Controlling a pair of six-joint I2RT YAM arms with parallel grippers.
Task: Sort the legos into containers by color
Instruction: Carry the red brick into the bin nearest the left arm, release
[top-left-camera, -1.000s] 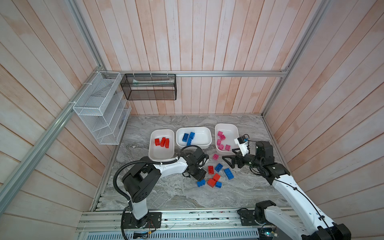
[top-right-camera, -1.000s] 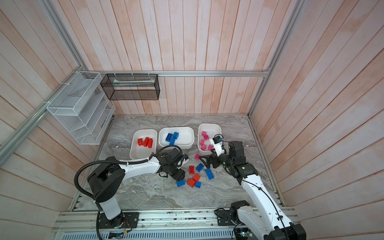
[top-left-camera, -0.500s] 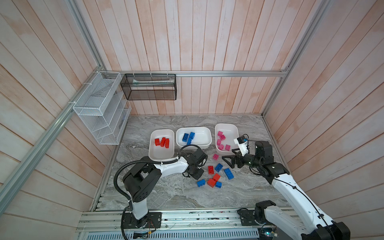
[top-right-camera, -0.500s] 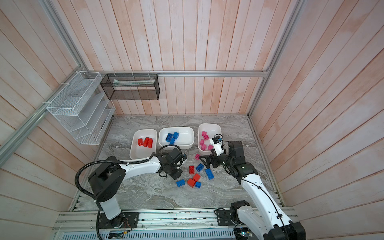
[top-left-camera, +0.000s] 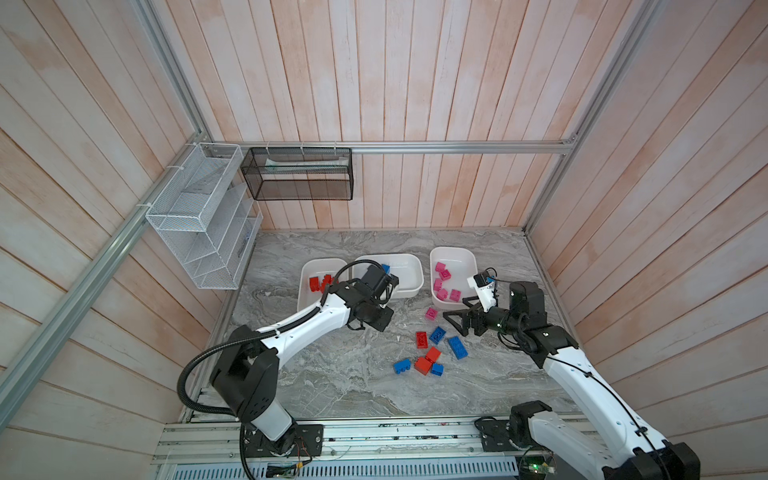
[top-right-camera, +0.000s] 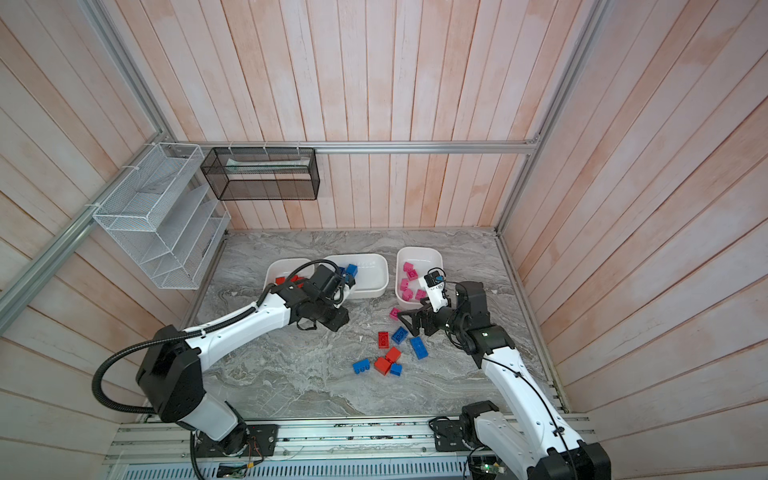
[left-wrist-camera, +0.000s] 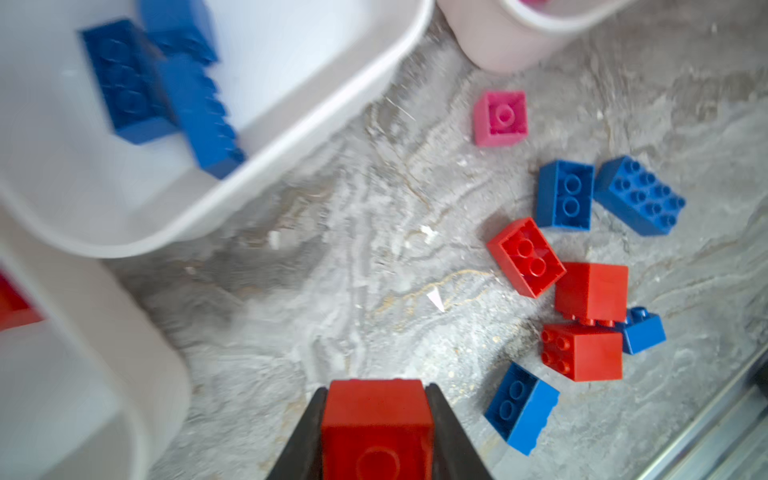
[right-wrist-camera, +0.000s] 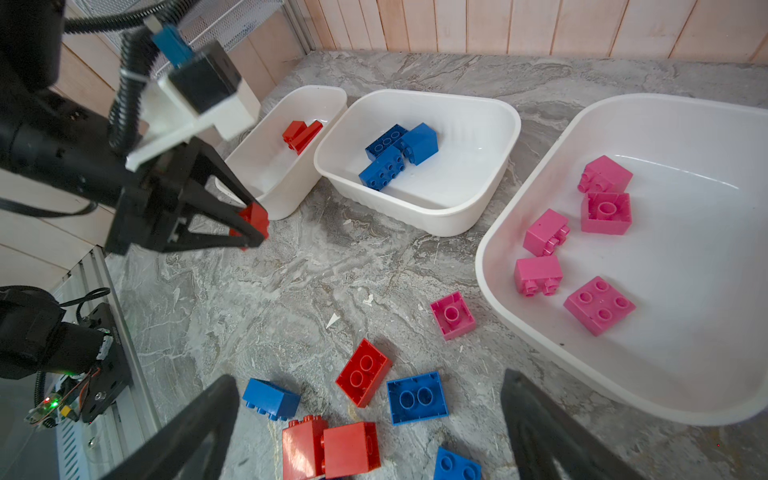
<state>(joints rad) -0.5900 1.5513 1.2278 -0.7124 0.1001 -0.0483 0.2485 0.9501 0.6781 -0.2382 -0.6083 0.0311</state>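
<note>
Since a second ago the left gripper (right-wrist-camera: 254, 232) has drawn back from the loose pile. It is now clamped on a small red studded plastic brick (left-wrist-camera: 376, 419), held above the grey marble tabletop (top-left-camera: 332, 374) just short of the white plastic tub holding red bricks (top-left-camera: 322, 261), left of centre in both top views. The right gripper (top-left-camera: 454, 325) hangs over the pile with jaws spread wide and empty.

I'd say it is a little past halfway. Three blue bricks lie in the middle white tub (top-left-camera: 405, 266) and five pink in the right-hand white tub (top-left-camera: 457, 259). Left on the marble at lower centre are one loose pink brick (top-left-camera: 431, 313), three loose red bricks (left-wrist-camera: 525, 257) and four loose blue bricks (left-wrist-camera: 565, 199)
</note>
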